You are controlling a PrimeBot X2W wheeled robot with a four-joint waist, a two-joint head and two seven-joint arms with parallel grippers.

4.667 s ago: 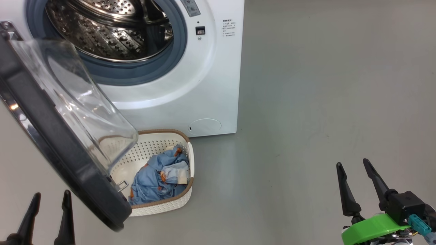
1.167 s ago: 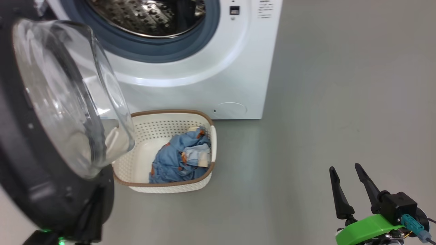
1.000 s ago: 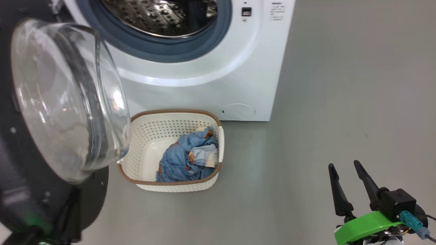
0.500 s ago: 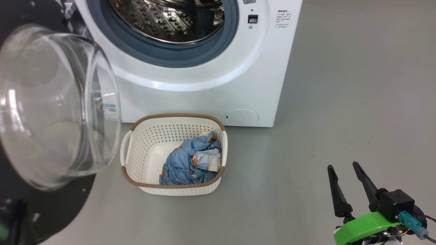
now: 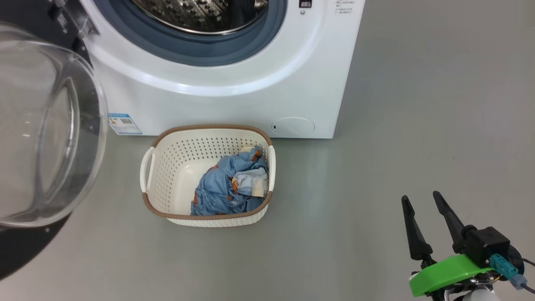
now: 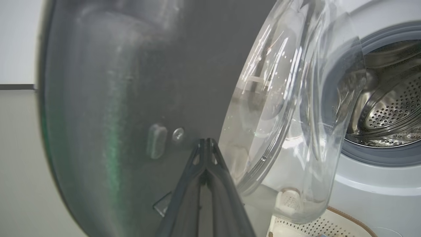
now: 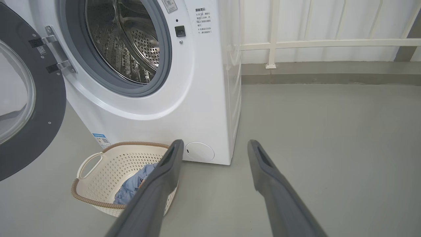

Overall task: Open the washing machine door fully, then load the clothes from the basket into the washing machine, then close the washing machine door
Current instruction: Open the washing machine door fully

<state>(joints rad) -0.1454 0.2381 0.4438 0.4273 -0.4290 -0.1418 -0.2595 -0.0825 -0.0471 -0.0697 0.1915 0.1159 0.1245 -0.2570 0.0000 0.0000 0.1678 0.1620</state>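
The left gripper, jaws pressed together, is pointing at the washing machine door; the right gripper, jaws wide, is hovering right of the basket of clothes.

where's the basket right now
The basket stands left of centre in the head view, in front of the washing machine, with the open washing machine door to its left and the clothes inside.

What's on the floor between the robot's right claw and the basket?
Nothing. The head view shows bare grey floor all the way from the right claw to the basket.
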